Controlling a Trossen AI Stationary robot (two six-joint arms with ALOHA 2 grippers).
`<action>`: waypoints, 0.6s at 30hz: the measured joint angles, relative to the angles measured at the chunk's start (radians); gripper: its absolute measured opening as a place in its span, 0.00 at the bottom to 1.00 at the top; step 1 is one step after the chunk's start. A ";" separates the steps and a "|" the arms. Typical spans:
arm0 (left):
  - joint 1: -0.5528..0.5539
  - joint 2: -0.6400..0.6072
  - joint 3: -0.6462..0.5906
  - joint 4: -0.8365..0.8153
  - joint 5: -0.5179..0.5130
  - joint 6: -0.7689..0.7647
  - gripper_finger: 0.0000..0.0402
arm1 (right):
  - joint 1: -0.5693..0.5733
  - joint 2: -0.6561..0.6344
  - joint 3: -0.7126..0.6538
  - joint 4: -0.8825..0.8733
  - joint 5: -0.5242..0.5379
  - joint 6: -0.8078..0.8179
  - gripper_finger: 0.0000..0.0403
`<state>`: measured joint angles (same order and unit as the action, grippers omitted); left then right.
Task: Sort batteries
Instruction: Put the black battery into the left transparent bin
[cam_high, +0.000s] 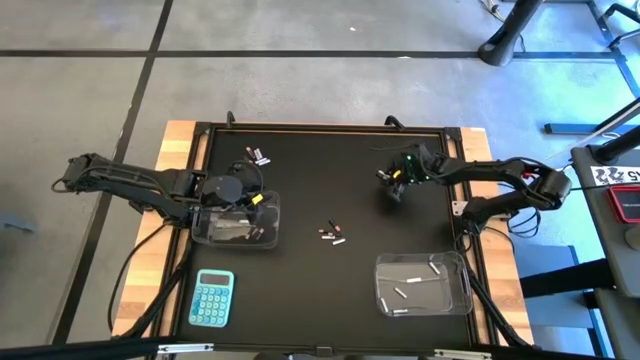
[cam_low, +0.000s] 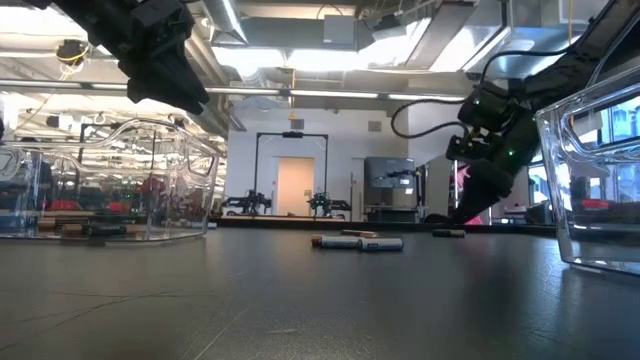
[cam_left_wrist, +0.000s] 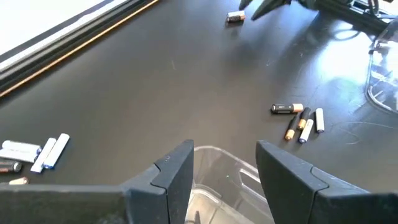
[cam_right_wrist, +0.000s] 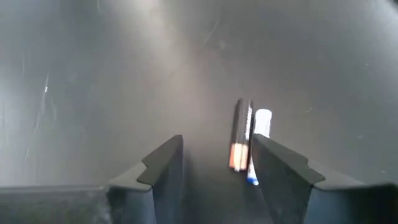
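Small batteries lie on their sides in loose groups on the black mat: a cluster in the middle (cam_high: 333, 236), a few near the far left (cam_high: 257, 155), and two side by side under my right gripper, one dark with an orange end (cam_right_wrist: 239, 134), one white with a blue end (cam_right_wrist: 260, 132). My right gripper (cam_high: 393, 184) is open and slants down over this pair at the far right, its fingers (cam_right_wrist: 283, 171) clear of them. My left gripper (cam_left_wrist: 224, 167) is open with nothing between its fingers. It hangs above the rim of the left clear tub (cam_high: 236, 226).
A second clear tub (cam_high: 422, 284) holding several batteries stands at the near right. A blue calculator (cam_high: 212, 298) lies near the table's front left corner. The wooden table edge (cam_high: 176, 150) frames the mat. Bare mat lies between the middle cluster and the tubs.
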<state>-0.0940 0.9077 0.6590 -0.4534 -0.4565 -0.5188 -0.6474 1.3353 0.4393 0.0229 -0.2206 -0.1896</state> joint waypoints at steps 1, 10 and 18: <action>0.000 0.000 0.000 0.002 0.000 0.003 0.41 | 0.000 0.010 0.000 0.002 -0.001 -0.002 0.47; 0.000 0.000 0.000 0.002 0.000 0.002 0.41 | 0.000 0.107 0.003 0.037 -0.027 -0.005 0.47; 0.000 0.000 0.000 0.001 0.000 0.002 0.41 | 0.001 0.122 0.002 0.079 -0.009 -0.004 0.40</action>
<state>-0.0940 0.9076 0.6590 -0.4519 -0.4567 -0.5167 -0.6465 1.4569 0.4412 0.1022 -0.2295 -0.1935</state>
